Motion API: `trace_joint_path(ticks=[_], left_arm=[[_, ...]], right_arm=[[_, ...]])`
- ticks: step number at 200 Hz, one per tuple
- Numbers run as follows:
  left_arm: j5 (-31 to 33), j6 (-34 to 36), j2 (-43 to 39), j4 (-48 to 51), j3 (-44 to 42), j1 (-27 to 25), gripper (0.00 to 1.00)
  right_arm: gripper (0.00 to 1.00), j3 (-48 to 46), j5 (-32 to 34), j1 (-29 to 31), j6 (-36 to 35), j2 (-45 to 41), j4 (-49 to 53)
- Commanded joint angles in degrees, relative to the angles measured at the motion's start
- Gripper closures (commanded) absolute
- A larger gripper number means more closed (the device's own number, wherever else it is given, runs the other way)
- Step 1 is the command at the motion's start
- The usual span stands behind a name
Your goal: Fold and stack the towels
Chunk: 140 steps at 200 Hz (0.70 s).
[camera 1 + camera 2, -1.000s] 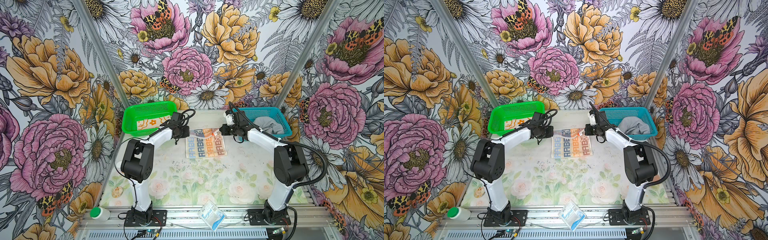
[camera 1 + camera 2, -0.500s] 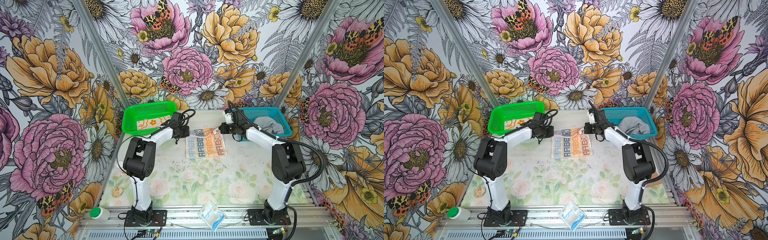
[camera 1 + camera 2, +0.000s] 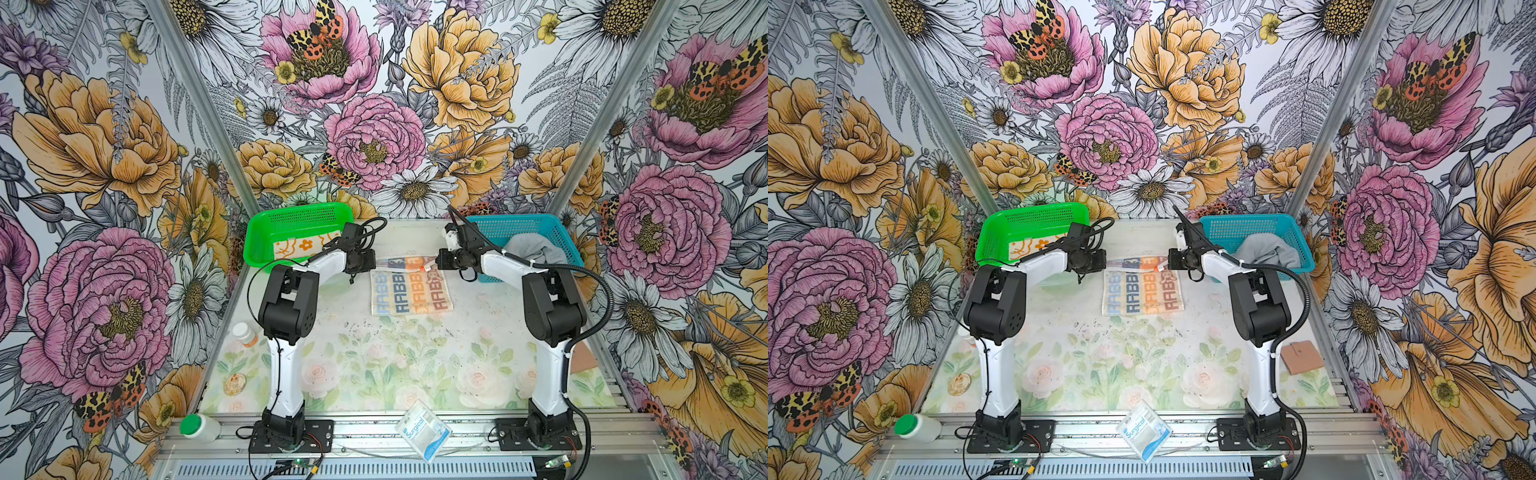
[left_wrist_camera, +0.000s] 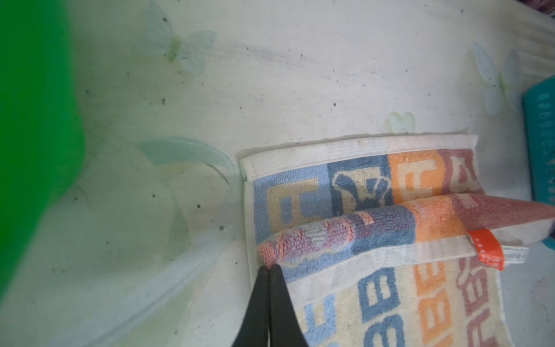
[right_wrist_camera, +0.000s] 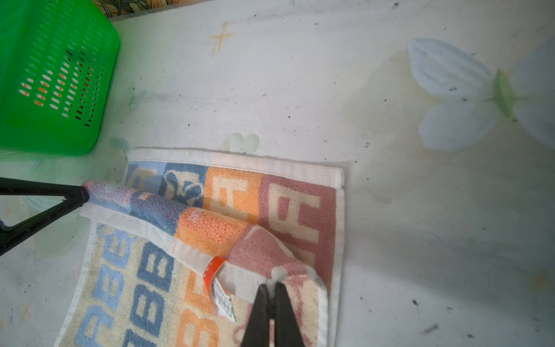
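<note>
RABBIT towel (image 3: 409, 293) lies on a speckled floral tabletop (image 3: 374, 340) (flowered walls (image 3: 374, 124) around), left pincer (image 4: 269, 269) and right pincer (image 5: 271, 286) pinching it.

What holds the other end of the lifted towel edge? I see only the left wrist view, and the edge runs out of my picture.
Observer: The right gripper is shut on the other corner of the RABBIT towel.
Operator: Where is the flower towel?
Observer: The flower towel lies in the green basket.
Operator: And the grey one?
Observer: The grey towel lies crumpled in the blue basket.
</note>
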<state>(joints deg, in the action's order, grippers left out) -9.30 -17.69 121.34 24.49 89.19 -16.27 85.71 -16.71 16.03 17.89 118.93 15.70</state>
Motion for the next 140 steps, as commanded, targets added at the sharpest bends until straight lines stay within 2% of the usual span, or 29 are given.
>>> trace_joint_path(ticks=[1, 9, 26, 44, 79, 140], left_arm=[[-0.6, 1.5, 1.0, -1.8, 2.4, 0.6, 0.93], [-0.1, 1.4, 1.1, -1.8, 2.7, 0.6, 0.9], [0.1, 1.4, 1.4, -1.9, 3.6, 0.6, 0.88], [-0.4, 2.2, 0.9, -1.8, 4.3, 0.6, 0.8], [1.8, 3.4, -3.8, -2.6, 1.7, 0.1, 0.77], [4.8, 3.1, -15.5, -4.3, -10.8, -3.6, 0.66]], right_arm=[[1.0, 3.4, 1.3, -0.6, -0.7, 2.0, -1.1], [1.0, 4.3, 1.3, -0.7, -0.8, 2.6, -1.0], [0.92, 5.9, 0.4, -0.9, -1.5, 3.7, -1.1], [0.69, 7.2, -1.5, -0.9, -2.9, 4.0, -1.2], [0.48, 4.4, -2.5, -0.7, -4.5, -0.6, -2.2], [0.38, -10.6, -5.5, 1.4, -3.3, -13.6, -5.4]])
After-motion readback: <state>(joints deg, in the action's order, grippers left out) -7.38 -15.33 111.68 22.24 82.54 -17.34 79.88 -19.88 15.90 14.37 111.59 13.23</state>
